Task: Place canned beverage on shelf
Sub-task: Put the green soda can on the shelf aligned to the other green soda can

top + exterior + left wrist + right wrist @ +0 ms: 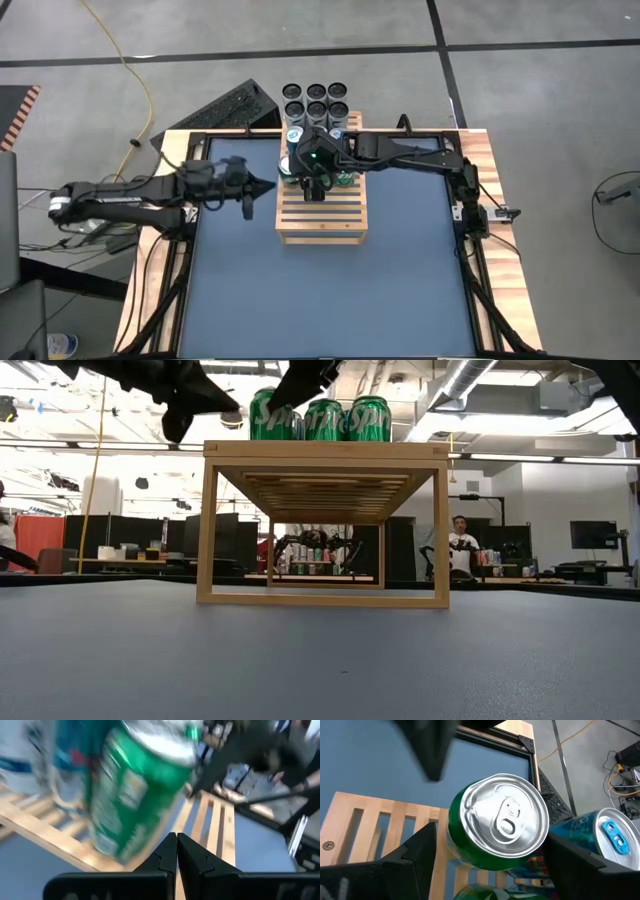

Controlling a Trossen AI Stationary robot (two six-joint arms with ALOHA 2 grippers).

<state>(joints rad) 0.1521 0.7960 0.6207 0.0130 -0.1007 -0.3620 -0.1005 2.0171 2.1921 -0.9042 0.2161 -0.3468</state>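
The shelf (322, 210), a light wooden slatted rack, stands mid-table. Three green cans (322, 420) stand in a row on its far end. My right gripper (492, 845) reaches in from the table's right and is closed around one green can (500, 820) with a silver top. My left gripper (266, 186) hangs shut and empty just left of the shelf, its fingertips (176, 842) pointing at the shelf and a green can (135, 795). My right gripper holds the green can by its upper wall (451, 845), just under the rim, one finger (420, 852) on each side. The fingers slant down from the table's right and far side. The can stands upright, and in the low view its bottom looks set on the slats.
Blue cans (607, 835) stand beside the green ones at the shelf's far end. A block of several dark cans (316, 100) and a black wedge-shaped box lie beyond the table's far edge. The near half of the shelf (322, 225) is bare slats.
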